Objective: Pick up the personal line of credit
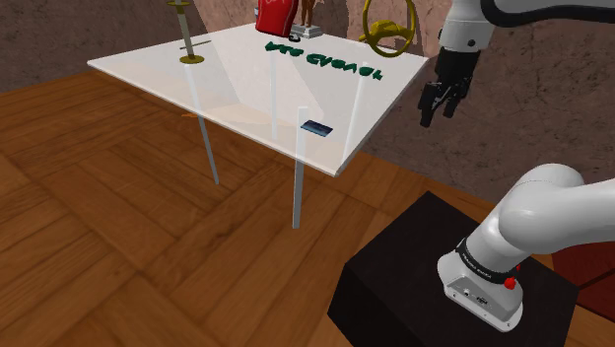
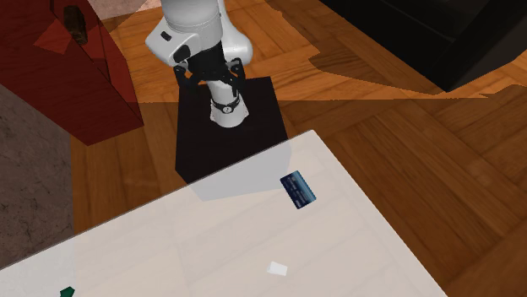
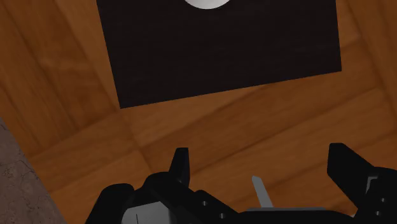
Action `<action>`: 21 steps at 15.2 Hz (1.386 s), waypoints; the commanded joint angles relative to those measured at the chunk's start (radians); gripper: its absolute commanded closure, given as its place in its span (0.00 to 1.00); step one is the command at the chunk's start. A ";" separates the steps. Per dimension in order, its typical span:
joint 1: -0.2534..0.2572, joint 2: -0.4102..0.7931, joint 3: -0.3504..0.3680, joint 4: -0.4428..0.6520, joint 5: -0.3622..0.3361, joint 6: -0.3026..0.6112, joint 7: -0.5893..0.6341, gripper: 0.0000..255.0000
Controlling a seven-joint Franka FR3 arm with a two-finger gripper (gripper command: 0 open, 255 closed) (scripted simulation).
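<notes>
Thin dark blue rectangular card [image 1: 316, 127] is lying flat on the pale white tabletop on thin grey legs [image 1: 158, 74], just right of centre in the shoulder view, close to the table's near edge and its lower corner. In the second exterior view the same card [image 2: 298, 189] is sitting at centre frame, near the table edge that is facing the black box stand [image 2: 253, 110], with bare tabletop [image 2: 363, 245] all round it. All-black two-finger gripper [image 1: 441, 108] is hanging in the upper right of the shoulder view, pointing down, off past the table's right-hand edge and well apart from the card. Its claw is standing wide apart and gripping nothing: in the wrist view the gripper [image 3: 264, 164] is showing two separate black fingers [image 3: 181, 162] with brown wooden parquet floor [image 3: 254, 121] and a thin grey stick between them, and the black stand top [image 3: 222, 51] is lying beyond the fingertips. Stand [image 1: 453, 286] is occupying the lower right of the shoulder view, carrying the white arm base. Along the table's far side, at the top of that view, are sitting dark green raised lettering [image 1: 325, 61], an olive-brass upright post on a round foot [image 1: 187, 39], a red object [image 1: 276, 18] and a yellow-green ring [image 1: 387, 28]
</notes>
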 commanded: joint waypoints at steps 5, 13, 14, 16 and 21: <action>0.034 0.042 0.012 -0.049 0.016 0.202 -0.030 0.00; 0.102 0.182 0.040 -0.088 0.047 0.605 -0.093 0.00; 0.110 0.204 0.044 -0.087 0.050 0.653 -0.102 0.00; 0.127 0.250 0.051 -0.082 0.057 0.750 -0.119 0.00; 0.168 0.372 0.069 -0.049 0.071 0.977 -0.163 0.00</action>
